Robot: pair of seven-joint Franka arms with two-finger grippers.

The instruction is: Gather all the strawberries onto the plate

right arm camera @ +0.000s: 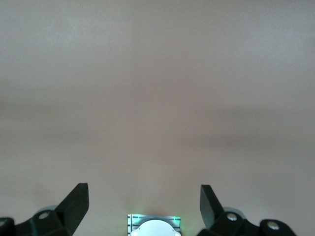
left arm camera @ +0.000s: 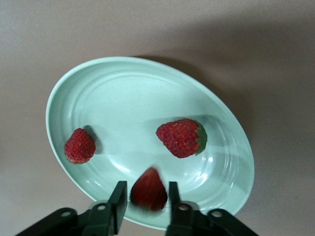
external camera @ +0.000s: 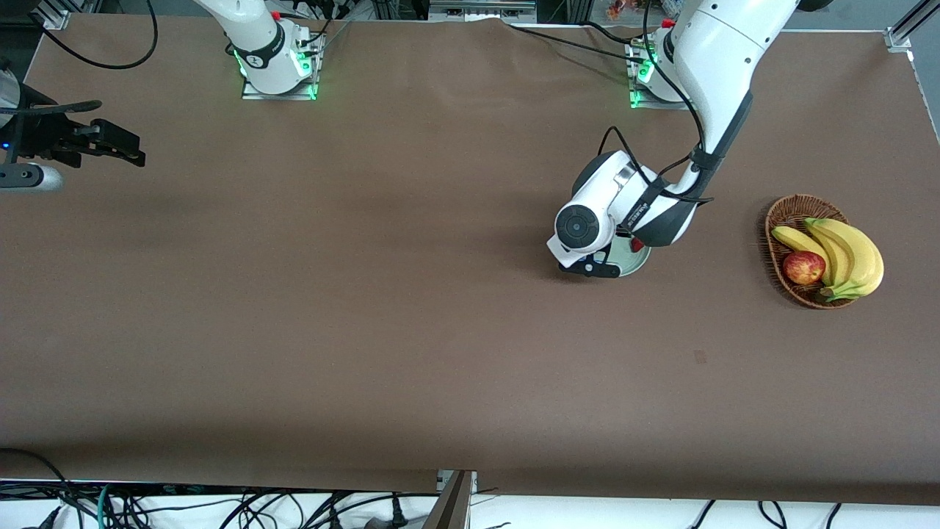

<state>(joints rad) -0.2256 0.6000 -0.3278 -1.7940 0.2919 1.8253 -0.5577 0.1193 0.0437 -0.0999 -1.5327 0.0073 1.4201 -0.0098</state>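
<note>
While the left gripper (left arm camera: 145,199) hangs over the plate (left arm camera: 123,88), we see its 2 black fingers parted a little, with a blurred, cone-shaped red strawberry (left arm camera: 148,189) between them; we cannot tell whether they grip it or have let go. In the wrist view, the smooth, pale mint dish with its ringed, raised rim fills the centre and holds 2 more pitted berries: one (left arm camera: 79,146) at middle left, and a larger one (left arm camera: 181,137) with a green cap at centre right. In the front view, the plate (external camera: 636,260) peeks out below the white arm, right of centre. A woven wicker basket (external camera: 780,220) with bananas (external camera: 852,253) and an apple (external camera: 803,267) sits at right. At the left edge, the right gripper (external camera: 110,147) waits, spread wide and empty, over the brown table (external camera: 367,294).
</note>
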